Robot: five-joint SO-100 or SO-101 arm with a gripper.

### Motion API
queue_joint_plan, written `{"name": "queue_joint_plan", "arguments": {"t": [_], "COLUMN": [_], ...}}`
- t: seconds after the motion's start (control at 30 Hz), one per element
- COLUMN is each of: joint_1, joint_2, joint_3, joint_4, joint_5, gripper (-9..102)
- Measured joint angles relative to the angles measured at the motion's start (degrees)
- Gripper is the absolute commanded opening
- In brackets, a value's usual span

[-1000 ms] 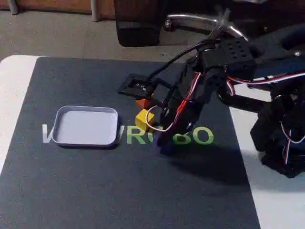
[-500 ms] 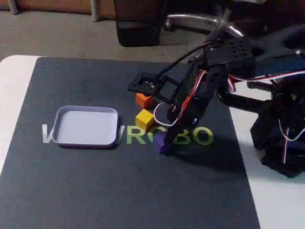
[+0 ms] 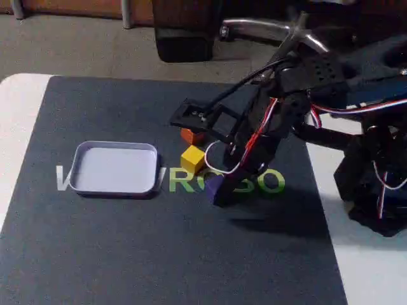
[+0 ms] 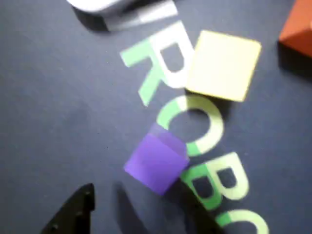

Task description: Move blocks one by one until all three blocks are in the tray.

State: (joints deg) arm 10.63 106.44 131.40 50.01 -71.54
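Observation:
The purple block lies on the dark mat over the green lettering. My gripper hangs low over it and is open. In the wrist view the purple block sits just ahead of the gripper, whose dark fingers spread wider than the block. The yellow block rests close beside it, toward the tray. The orange block lies beyond the yellow one, partly behind the arm. The pale tray stands to the left with nothing in it; its edge shows at the top of the wrist view.
The dark mat with green lettering covers the white table. The arm's base stands at the right edge. A chair base and a dark box sit on the floor behind.
The arm has barely moved and is still over the purple block, which was partly hidden under the gripper a second ago. The blocks and tray have stayed put.

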Motion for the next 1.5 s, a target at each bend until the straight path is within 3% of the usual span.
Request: {"name": "queue_joint_plan", "arguments": {"t": [0.6, 0.8, 0.93, 1.23, 1.5], "joint_1": [2.5, 2.5, 2.5, 1.0, -0.8], "joint_2": [-6.9, -8.3, -9.8, -10.4, -14.5], "joint_3": [-1.8, -2.2, -2.8, -7.6, -25.2], "joint_4": [-2.6, -2.9, -3.7, -3.6, -1.5], "joint_5": [0.1, 0.0, 0.0, 2.4, 10.5], "gripper": [19, 8, -8, -8, -8]}}
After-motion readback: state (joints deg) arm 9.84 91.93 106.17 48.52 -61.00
